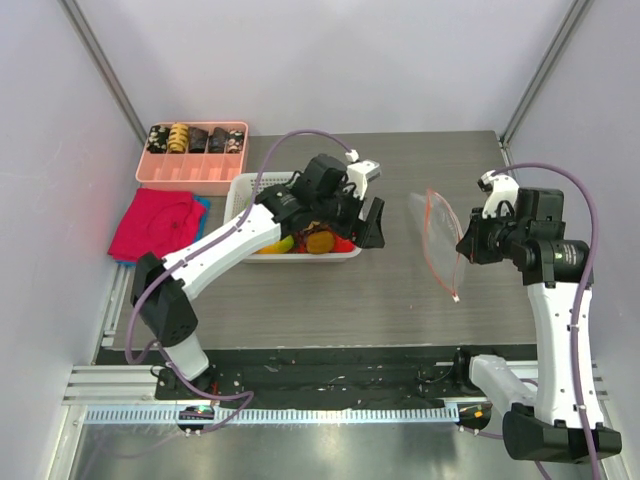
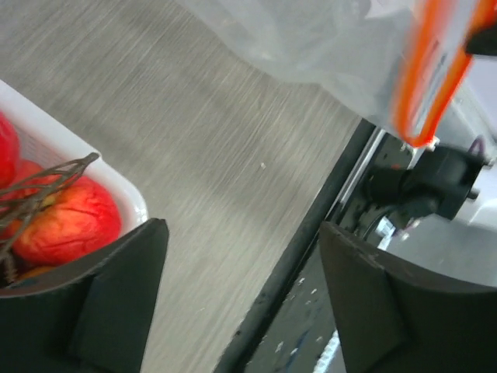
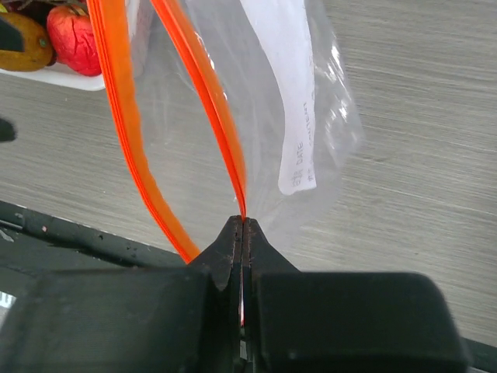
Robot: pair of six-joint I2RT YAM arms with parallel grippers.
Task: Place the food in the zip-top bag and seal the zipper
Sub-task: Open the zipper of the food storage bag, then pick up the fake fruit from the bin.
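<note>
My right gripper (image 3: 242, 221) is shut on the orange-red zipper (image 3: 221, 116) of the clear zip-top bag (image 3: 311, 109) and holds the bag up off the table with its mouth gaping. In the top view the bag (image 1: 440, 240) hangs left of the right gripper (image 1: 466, 245). My left gripper (image 1: 372, 228) is open and empty, hovering at the right end of the white basket (image 1: 240, 192). The food lies in the basket: a red round fruit (image 2: 66, 221) with a brown stem across it, a red fruit (image 3: 74, 39), and a yellowish fruit (image 3: 23, 43). The bag also shows in the left wrist view (image 2: 334, 47).
A pink divided tray (image 1: 195, 172) with small dark and tan rolls stands at the back left. A red-pink cloth (image 1: 155, 222) lies left of the basket. The table's dark front rail (image 1: 330, 362) runs along the near edge. Grey walls close in both sides.
</note>
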